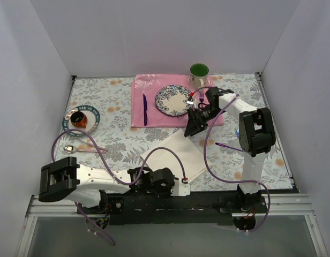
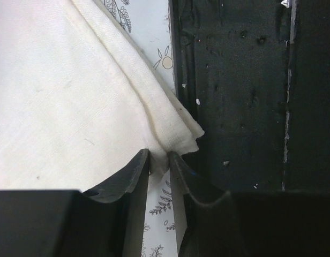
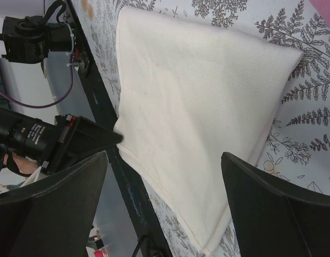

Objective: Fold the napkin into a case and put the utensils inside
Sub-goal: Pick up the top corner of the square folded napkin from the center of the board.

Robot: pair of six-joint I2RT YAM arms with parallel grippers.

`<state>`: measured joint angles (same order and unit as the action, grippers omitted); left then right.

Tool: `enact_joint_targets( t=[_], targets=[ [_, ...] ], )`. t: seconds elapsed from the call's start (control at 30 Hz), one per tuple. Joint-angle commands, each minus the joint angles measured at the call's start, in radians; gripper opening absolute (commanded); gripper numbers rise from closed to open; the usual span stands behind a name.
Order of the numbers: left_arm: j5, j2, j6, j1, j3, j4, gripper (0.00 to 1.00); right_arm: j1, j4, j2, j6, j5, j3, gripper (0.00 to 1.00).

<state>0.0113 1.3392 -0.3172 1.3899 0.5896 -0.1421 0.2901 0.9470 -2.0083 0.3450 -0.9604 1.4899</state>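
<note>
Napkin point(image 1: 177, 156) folded at counter's point(image 1: 117, 144) near edge; left pincer point(image 2: 158, 155) narrow, nipping its corner; right pincer point(image 3: 164, 156) wide, above far side.

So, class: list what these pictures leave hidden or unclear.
Top view: the left gripper covers the napkin's near corner.
Left wrist view: its fingertips hide whether the napkin is pinched.
Top view: the spoon is too small for detail.
Right wrist view: the bottom edge cuts off the right gripper's fingers.
</note>
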Motion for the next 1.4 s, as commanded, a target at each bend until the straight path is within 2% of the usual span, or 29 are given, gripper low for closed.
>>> enact_joint_targets(
  t=[0.0,0.3,0.43,0.73,0.9,1.13,1.37],
  targets=[
    [0.015,-0.06,0.007,0.001,0.042,-0.033,0.2,0.0,0.019,-0.012,0.009,-0.037,0.032,0.96],
    [-0.007,-0.063,0.029,-0.005,0.05,-0.036,0.16,0.0,0.022,-0.009,0.011,-0.032,0.03,0.96],
    [-0.01,-0.072,0.032,-0.015,0.056,-0.039,0.22,0.0,0.021,-0.009,0.011,-0.032,0.032,0.96],
    [-0.051,-0.063,0.035,-0.051,0.084,-0.04,0.2,0.0,0.021,-0.01,0.011,-0.035,0.032,0.96],
    [-0.06,-0.048,0.041,-0.068,0.099,-0.042,0.24,0.0,0.021,-0.012,0.011,-0.034,0.032,0.96],
    [-0.089,-0.026,0.053,-0.097,0.101,-0.044,0.01,-0.002,0.022,-0.012,0.011,-0.032,0.032,0.97],
    [-0.12,-0.015,0.041,-0.103,0.096,-0.056,0.0,-0.002,0.022,-0.013,0.012,-0.032,0.029,0.96]
  ],
)
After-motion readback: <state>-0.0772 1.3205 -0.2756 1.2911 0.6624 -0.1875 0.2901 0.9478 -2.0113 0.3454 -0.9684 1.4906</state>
